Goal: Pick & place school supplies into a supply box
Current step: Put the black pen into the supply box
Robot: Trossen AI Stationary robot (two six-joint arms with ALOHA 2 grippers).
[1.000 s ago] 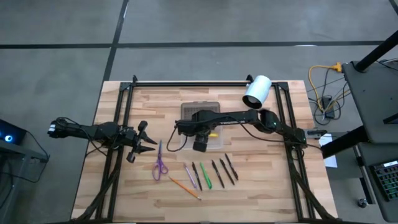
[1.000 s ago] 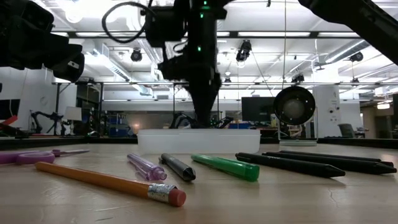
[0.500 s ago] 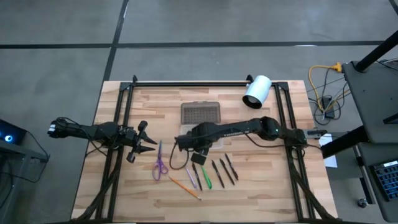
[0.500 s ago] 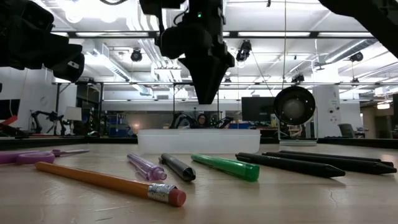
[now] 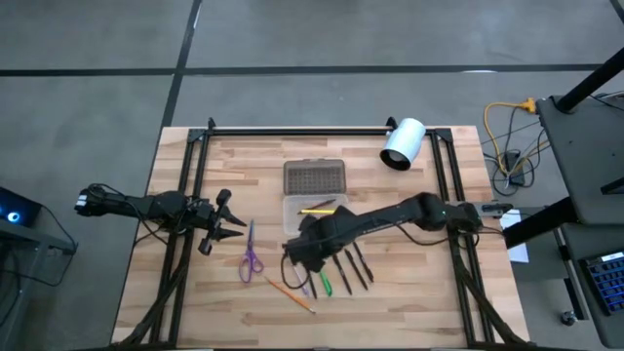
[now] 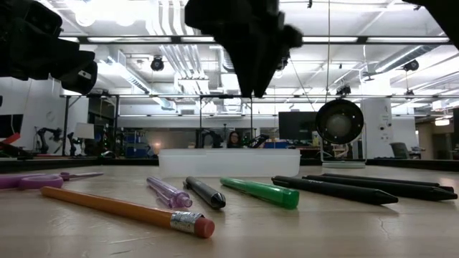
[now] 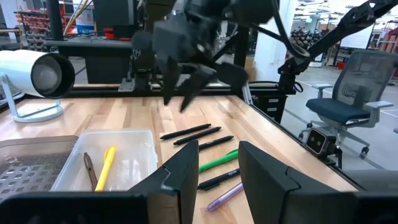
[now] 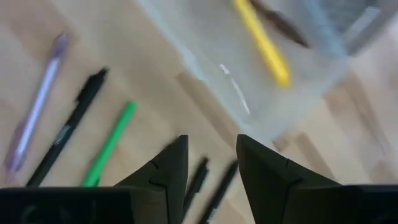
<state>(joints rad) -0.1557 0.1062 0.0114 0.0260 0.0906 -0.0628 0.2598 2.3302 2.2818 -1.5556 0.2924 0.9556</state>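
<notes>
Overhead, the right hand [image 5: 304,255] hung above the row of pens on the table [image 5: 195,292], just in front of the supply box [image 5: 314,207], its fingers spread and empty. The box sat at mid-table with its dotted lid [image 5: 314,176] folded back, a yellow pen [image 5: 318,209] and a dark pen inside. The left hand [image 5: 234,226] waited off to the left side, fingers parted on nothing, with the purple scissors [image 5: 251,258] just beside it. An orange pencil [image 5: 289,292], a green pen [image 5: 323,280] and several black pens [image 5: 359,263] lay in front of the box. A white cylinder [image 5: 402,144] stood near the far right corner.

Level with the table, the right hand [image 6: 252,64] hovered in front of the clear box [image 6: 229,162], well clear of the pens. The pencil [image 6: 125,210], a purple pen [image 6: 169,193], a dark pen [image 6: 206,193] and the green pen [image 6: 259,192] lay in the foreground.

From the left wrist, that arm's own fingers [image 7: 180,180] stood apart, and the right hand [image 7: 186,93] showed farther off above the black pens [image 7: 196,132].

From the right wrist, its fingers [image 8: 171,171] framed the ends of two black pens, with the green pen [image 8: 112,144] and the box's yellow pen [image 8: 264,45] beyond.
</notes>
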